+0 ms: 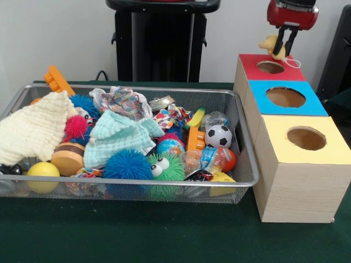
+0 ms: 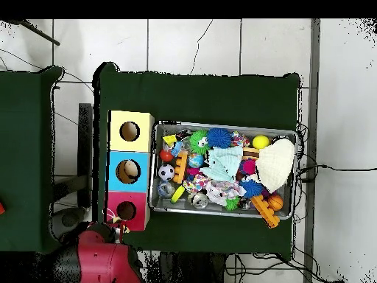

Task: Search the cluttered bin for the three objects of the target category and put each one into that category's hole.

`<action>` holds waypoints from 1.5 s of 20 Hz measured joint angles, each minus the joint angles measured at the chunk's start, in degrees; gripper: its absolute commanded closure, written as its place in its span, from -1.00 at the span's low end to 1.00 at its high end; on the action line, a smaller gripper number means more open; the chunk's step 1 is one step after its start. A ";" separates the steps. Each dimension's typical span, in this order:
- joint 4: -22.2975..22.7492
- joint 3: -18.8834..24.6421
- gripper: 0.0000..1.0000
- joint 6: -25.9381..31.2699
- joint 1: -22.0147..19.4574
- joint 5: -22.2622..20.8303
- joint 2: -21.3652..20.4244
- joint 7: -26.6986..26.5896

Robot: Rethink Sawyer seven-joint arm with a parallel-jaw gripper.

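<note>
The gripper (image 1: 282, 48) is clamped on what looks like a yellow duck toy (image 1: 271, 45), just above and behind the red hole (image 1: 270, 67). Delivery step: the next move calls for centring over the hole, then release.

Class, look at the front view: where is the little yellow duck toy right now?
The duck toy hangs in the claw at the upper right of the front view, above the red box's back edge, outside the wire bin.
</note>
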 measured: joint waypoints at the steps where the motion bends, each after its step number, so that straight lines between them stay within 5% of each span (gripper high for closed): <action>1: 0.00 0.00 1.00 0.00 0.00 0.00 0.00 0.00; 30: -0.01 0.57 1.00 -3.14 -1.85 0.11 0.77 0.00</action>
